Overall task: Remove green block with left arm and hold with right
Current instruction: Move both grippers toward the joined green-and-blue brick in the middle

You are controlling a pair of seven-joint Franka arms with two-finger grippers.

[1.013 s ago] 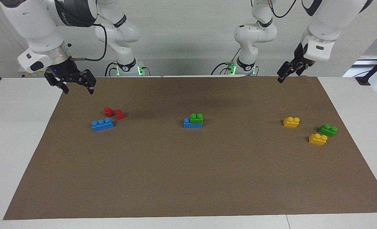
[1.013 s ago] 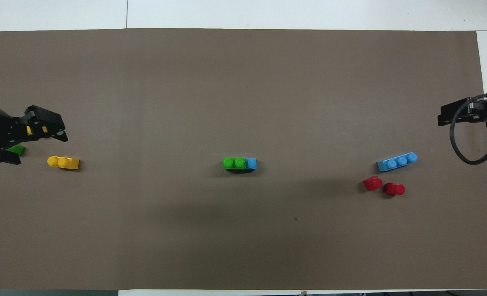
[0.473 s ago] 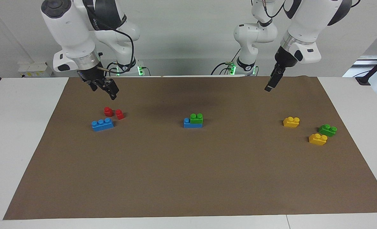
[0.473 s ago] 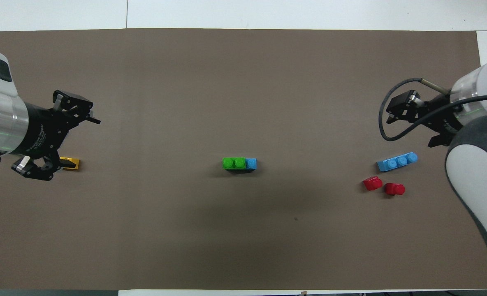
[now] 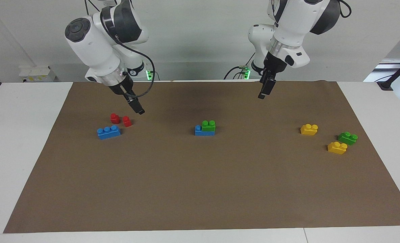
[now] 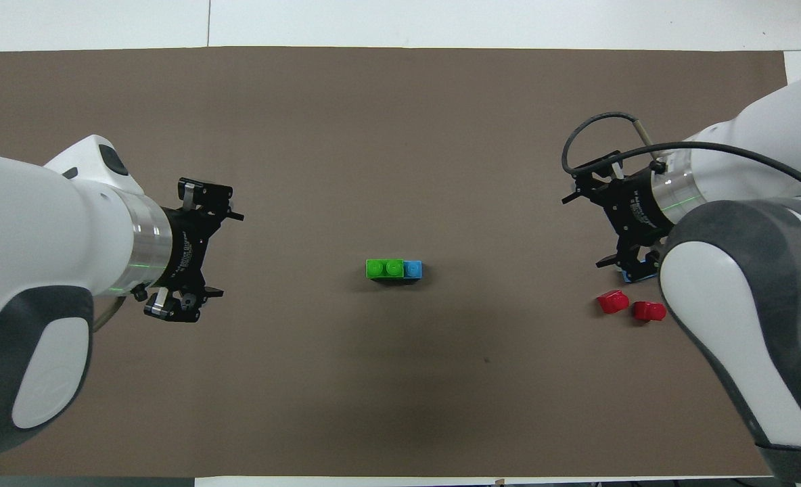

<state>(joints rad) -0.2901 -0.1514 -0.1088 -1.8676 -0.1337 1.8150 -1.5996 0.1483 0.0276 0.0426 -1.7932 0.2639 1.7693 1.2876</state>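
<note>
Right gripper: up in the air over the brown mat, just beside the two red pieces. Jaws spread wide in the overhead view, holding nothing.

Left gripper: up over bare mat, between the middle stack and the bricks at the left arm's end of the counter. Jaws likewise spread apart and empty.

Red pieces lay closest to the robots, at the right arm's end. A loose blue three-stud brick sat just beside them, a little farther out.

Mid-mat: the green block sat pressed onto a blue three-stud base brick. It covered two of the three studs, with one blue stud bare toward the right arm's end. Neither gripper touched the stack; both were well apart from it.

At the left arm's end lay one yellow brick, then a second green brick lying loose, then another yellow brick farthest out.

Judgement: nothing of the task was done. The block remained seated on its base and no grasp had been made. Left to do: bring the right gripper down to pin the blue base, close the left on the green block, and pull it off the studs.
</note>
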